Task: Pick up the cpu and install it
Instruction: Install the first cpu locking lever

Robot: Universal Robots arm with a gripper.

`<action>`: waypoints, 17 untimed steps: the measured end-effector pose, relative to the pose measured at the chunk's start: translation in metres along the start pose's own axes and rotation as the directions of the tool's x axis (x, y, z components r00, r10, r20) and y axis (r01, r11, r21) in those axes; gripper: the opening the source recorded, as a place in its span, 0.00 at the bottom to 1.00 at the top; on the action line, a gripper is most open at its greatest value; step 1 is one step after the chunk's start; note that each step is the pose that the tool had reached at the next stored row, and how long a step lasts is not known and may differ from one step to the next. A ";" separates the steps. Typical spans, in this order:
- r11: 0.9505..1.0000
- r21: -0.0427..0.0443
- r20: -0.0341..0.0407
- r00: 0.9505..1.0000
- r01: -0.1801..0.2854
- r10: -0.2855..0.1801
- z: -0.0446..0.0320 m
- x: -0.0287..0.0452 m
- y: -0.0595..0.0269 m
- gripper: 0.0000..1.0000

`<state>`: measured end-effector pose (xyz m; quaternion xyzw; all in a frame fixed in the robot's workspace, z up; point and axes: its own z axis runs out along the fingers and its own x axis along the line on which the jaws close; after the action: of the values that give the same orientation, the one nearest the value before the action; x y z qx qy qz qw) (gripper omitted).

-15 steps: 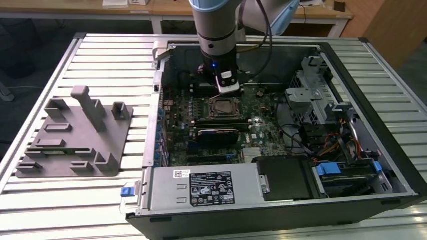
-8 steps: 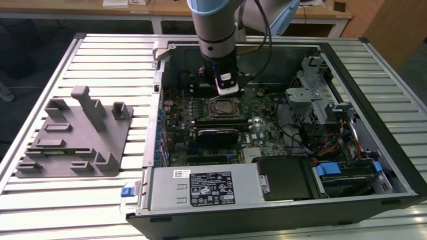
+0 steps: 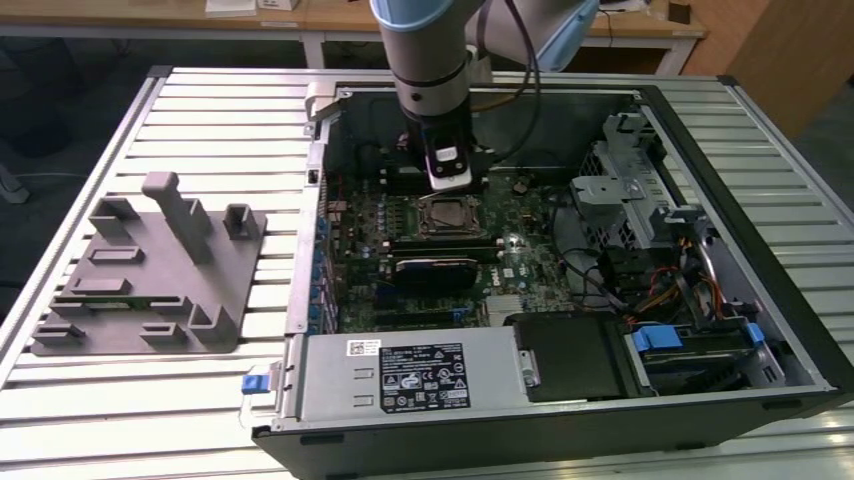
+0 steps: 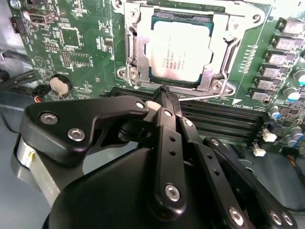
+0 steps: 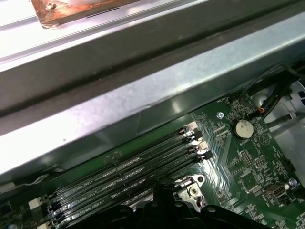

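The cpu (image 4: 181,47) already sits flat in its socket (image 4: 138,52) on the motherboard (image 4: 76,43), mid-case. The gripper (image 4: 165,91) hovers just beside the socket's edge, fingers pinched together and holding nothing as far as I can tell. My worry: the tips are close enough to clip the frame or nudge the chip crooked. Nearer, on the exterior view's left, a grey fixture plate (image 3: 134,280) rests on the slatted table (image 3: 160,400); wooden desks (image 3: 320,20) stand behind.
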<state>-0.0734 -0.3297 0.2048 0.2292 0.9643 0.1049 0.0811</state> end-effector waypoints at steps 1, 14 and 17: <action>1.000 0.001 0.001 1.000 -0.005 0.005 0.0001 0.0005 0.0001 0.11; 0.999 0.001 0.009 0.999 -0.034 0.034 0.0030 0.0048 0.0046 0.11; 0.999 -0.002 0.015 0.999 -0.035 0.035 0.0048 0.0050 0.0041 0.11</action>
<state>-0.0751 -0.3231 0.2007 0.2469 0.9594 0.1056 0.0868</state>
